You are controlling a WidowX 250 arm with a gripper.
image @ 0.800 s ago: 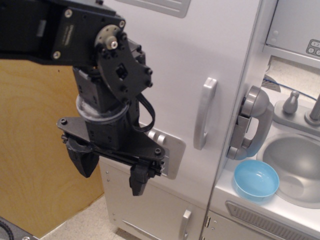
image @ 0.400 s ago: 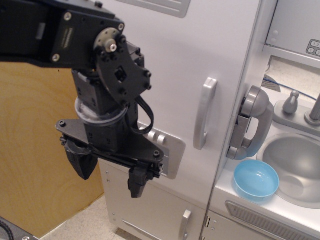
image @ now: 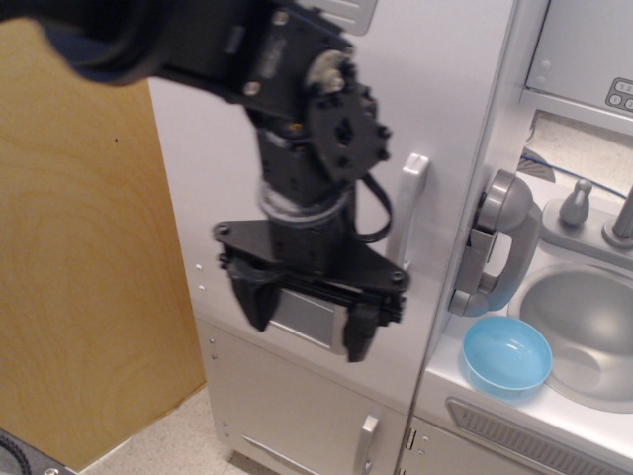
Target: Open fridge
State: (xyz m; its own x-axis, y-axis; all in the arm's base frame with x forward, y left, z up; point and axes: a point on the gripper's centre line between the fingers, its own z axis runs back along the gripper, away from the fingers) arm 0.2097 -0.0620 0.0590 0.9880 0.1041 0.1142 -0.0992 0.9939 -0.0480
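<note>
While the fridge (image: pixel 455 129) door is not yet opened, sitting flush with the cabinet, my claw (image: pixel 309 322) has swung right across its face since the frame a moment ago: it hung then at the left edge over the dispenser panel (image: pixel 307 317), and now it sits in front of that panel, close to the grey vertical bar handle (image: pixel 413 188). The arm is motion-blurred at the top, so I judge the traverse is ongoing. My jaws stand wide apart and empty, fingers pointing down, with the dispenser panel showing in the gap between them. The right finger (image: pixel 361 332) is near the lower end of the handle, which my wrist partly hides; I cannot tell whether anything touches. The fridge is the tall white cabinet filling the middle of the view, with the small lower door handle (image: pixel 367 442) beneath it, the toy phone (image: pixel 499 242) on its right side, and a blue bowl (image: pixel 507 356) beside the sink (image: pixel 584 317). Judgement: approach phase only, no grasp. The next move calls for bracketing the bar between the fingers before closing and pulling. Risk: overshooting toward the phone, or closing on the panel edge instead.
</note>
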